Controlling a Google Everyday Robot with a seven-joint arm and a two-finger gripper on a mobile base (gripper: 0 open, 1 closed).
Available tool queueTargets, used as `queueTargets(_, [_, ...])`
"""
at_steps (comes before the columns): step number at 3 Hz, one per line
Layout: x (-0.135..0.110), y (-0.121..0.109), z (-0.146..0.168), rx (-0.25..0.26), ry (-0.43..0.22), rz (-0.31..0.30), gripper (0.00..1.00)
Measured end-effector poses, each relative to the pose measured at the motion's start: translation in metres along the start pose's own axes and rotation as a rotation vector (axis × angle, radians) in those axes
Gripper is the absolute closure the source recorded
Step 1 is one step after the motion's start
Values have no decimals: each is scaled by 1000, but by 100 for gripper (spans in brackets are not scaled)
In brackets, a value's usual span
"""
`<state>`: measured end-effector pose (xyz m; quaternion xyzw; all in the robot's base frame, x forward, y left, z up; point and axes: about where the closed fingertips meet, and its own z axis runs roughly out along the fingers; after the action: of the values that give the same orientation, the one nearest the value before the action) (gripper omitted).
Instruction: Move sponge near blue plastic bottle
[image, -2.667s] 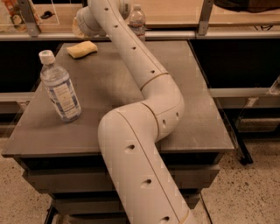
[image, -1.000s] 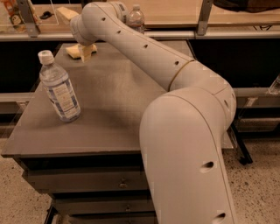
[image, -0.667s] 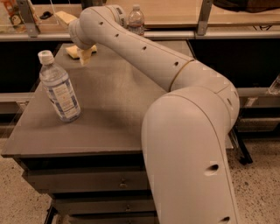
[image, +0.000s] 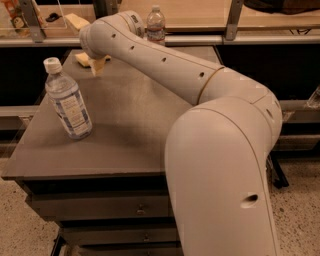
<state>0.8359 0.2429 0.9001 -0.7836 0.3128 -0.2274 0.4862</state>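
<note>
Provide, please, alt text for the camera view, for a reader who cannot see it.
A white robot arm reaches across a grey table, its gripper at the far left corner, close by a small pale-yellow sponge. A clear plastic bottle with white cap and blue-and-white label stands upright near the left edge, apart from the sponge.

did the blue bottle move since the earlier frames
No. The blue plastic bottle stands upright at the same spot by the table's left edge; the gripper is at the sponge near the far left corner.
</note>
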Motion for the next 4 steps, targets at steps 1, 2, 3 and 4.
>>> queueTargets(1, [7,-1,0,36,41,23,0])
queueTargets(2, [16,-4,1,69,82,38,0])
queueTargets(3, [24,-4,5,90,116,50,0])
queueTargets(4, [29,-5,13,109,132,61,0])
